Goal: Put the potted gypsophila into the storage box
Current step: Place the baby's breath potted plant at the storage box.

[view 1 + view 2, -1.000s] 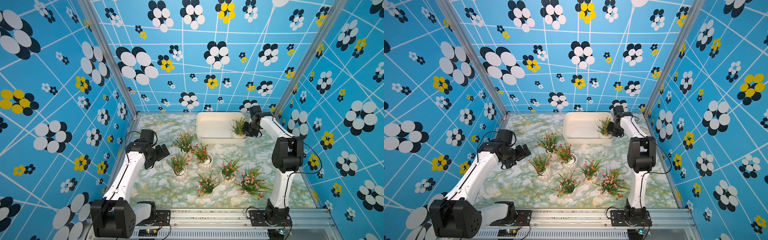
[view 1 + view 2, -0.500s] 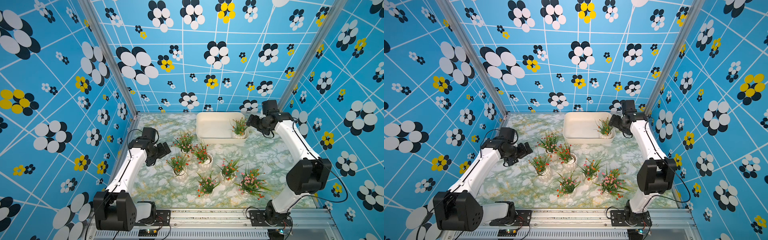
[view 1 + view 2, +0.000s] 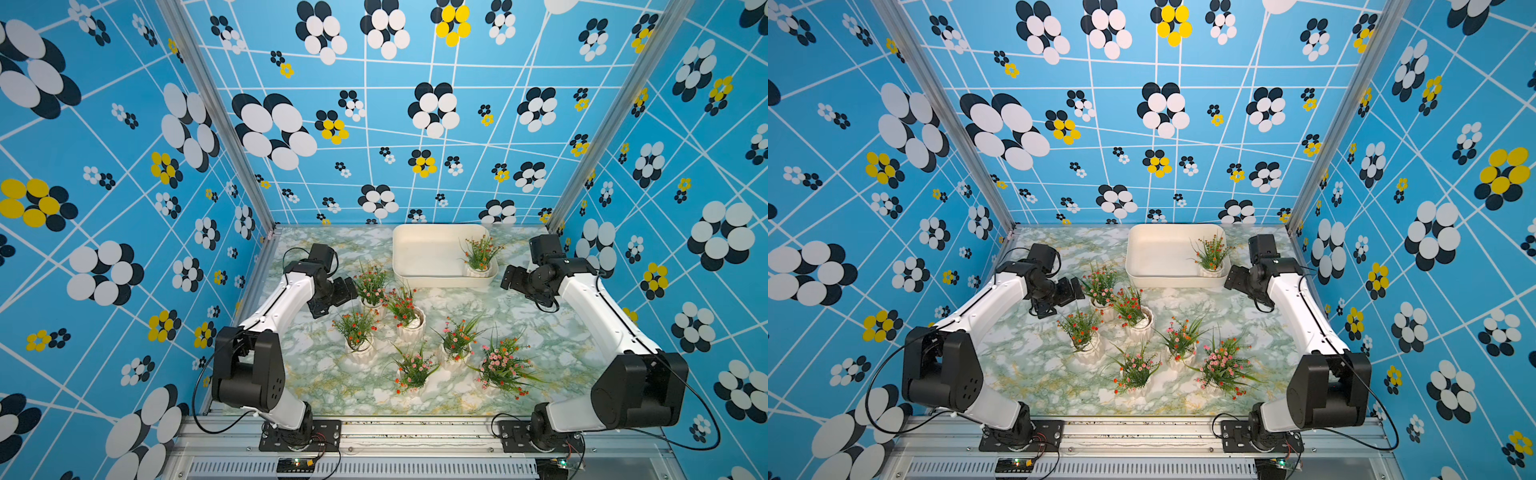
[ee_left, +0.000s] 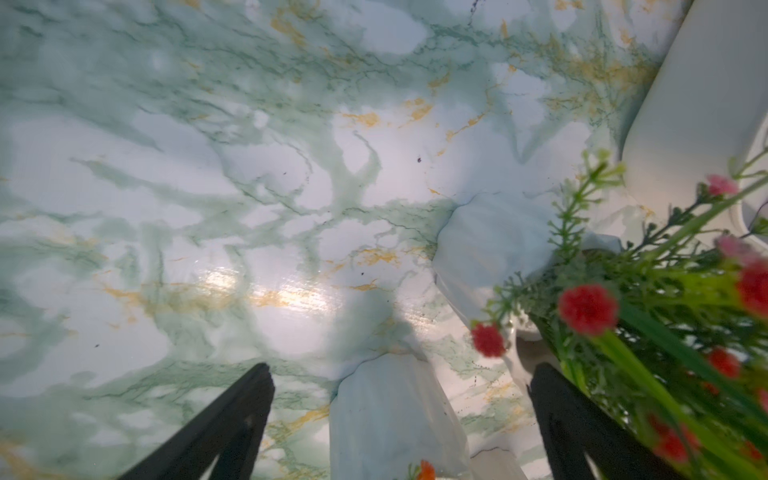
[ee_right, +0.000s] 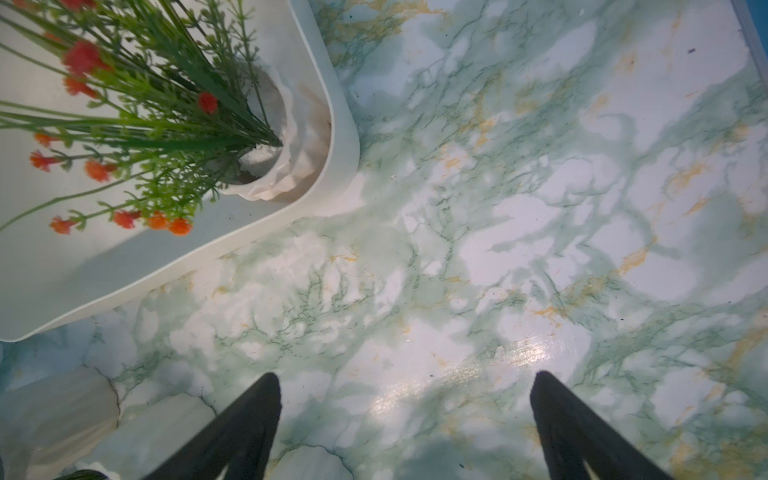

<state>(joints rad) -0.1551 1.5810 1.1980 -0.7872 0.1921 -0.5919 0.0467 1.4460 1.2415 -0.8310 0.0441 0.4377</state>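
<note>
One potted gypsophila (image 3: 478, 257) stands in the storage box (image 3: 424, 253), in the corner nearest the right gripper (image 5: 405, 390), whose jaws are spread and empty. Six more pots (image 3: 409, 320) crowd the table (image 3: 540, 324) before the box; the left gripper (image 4: 399, 382) is spread too, its wrist view cutting off blurred blooms, their pot mostly hidden

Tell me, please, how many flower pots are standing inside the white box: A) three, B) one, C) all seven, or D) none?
B: only one pot stands inside the box, in one corner, and the rest of its floor is bare.
</note>
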